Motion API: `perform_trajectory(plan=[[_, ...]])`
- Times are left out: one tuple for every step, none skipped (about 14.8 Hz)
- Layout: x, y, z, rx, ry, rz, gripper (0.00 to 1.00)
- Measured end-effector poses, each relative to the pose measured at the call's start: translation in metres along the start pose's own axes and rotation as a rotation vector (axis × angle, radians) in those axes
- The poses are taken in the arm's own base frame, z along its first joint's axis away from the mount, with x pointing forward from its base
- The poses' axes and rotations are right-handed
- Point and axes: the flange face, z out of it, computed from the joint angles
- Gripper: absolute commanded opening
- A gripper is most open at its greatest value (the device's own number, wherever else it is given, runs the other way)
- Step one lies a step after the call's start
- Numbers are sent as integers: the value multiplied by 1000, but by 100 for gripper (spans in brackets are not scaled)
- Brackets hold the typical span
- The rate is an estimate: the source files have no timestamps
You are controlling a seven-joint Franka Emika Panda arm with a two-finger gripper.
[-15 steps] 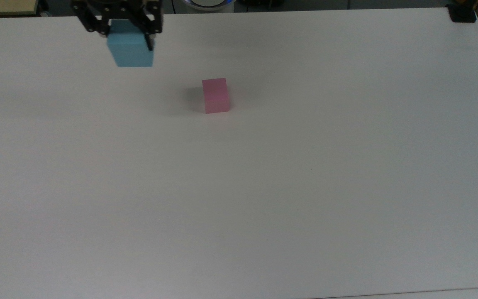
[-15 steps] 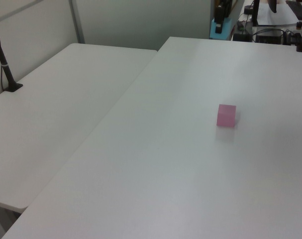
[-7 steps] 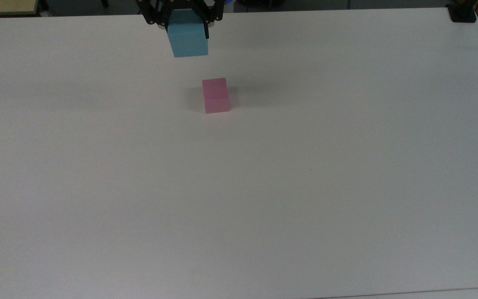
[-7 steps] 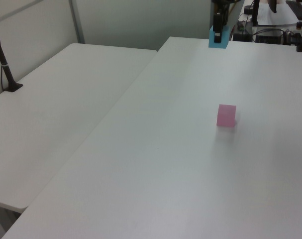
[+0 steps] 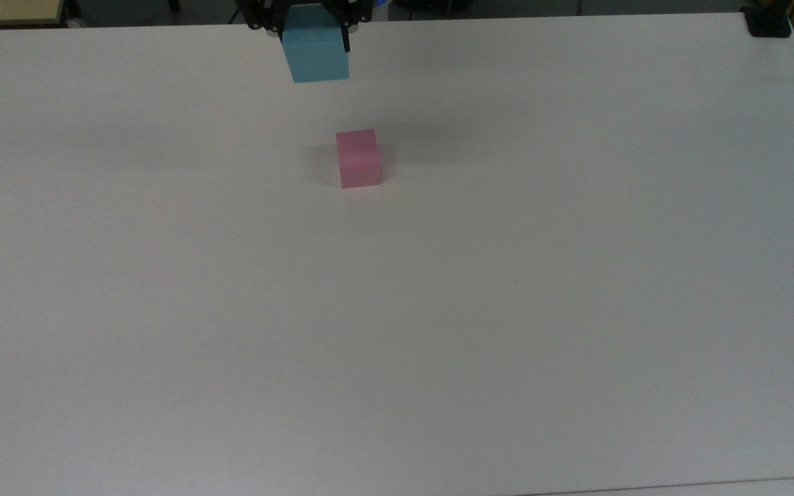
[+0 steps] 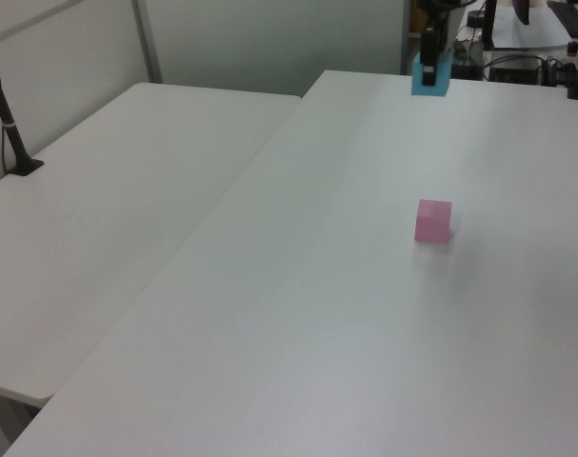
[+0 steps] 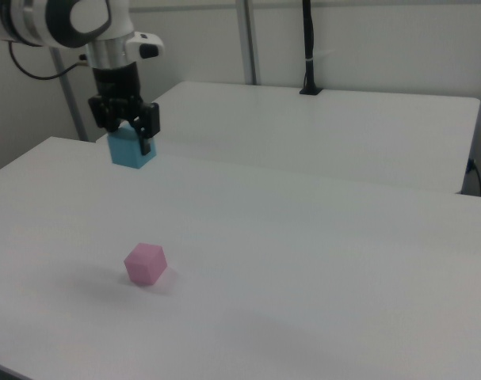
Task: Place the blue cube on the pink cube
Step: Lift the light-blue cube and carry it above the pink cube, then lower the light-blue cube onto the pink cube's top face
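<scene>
Two black fingers (image 7: 146,120) of the gripper (image 5: 314,31) are clamped on the blue cube (image 5: 316,54) — it hangs above the table (image 5: 438,310), at the upper edge of the top view, left of centre. In the right view the gripper (image 7: 127,134) sits upper left with the blue cube (image 7: 131,149) under it. The pink cube (image 5: 358,159) rests on the table below and slightly right of the blue cube in the top view — well apart from it. Bare table surrounds the pink cube (image 7: 145,264) on all sides. A second table (image 6: 98,219) adjoins on the left view's left.
</scene>
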Motion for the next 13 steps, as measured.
perform_trajectory(plan=[[-11,-4,0,6,-5,-10,27],[-23,-10,-1,13,-9,-22,27],[-35,-16,0,15,-15,-37,27],[-49,-24,1,10,-21,-59,27],[-56,-28,3,8,-26,-69,26],[-61,-32,8,8,-27,-78,26],[-62,-33,12,8,-23,-81,26],[-61,-34,17,9,-14,-83,26],[-59,-36,25,8,-2,-86,26],[-57,-36,35,5,9,-87,26],[-55,-36,46,-2,21,-89,26],[-54,-35,66,-12,33,-91,26],[-53,-34,84,-18,40,-92,25]])
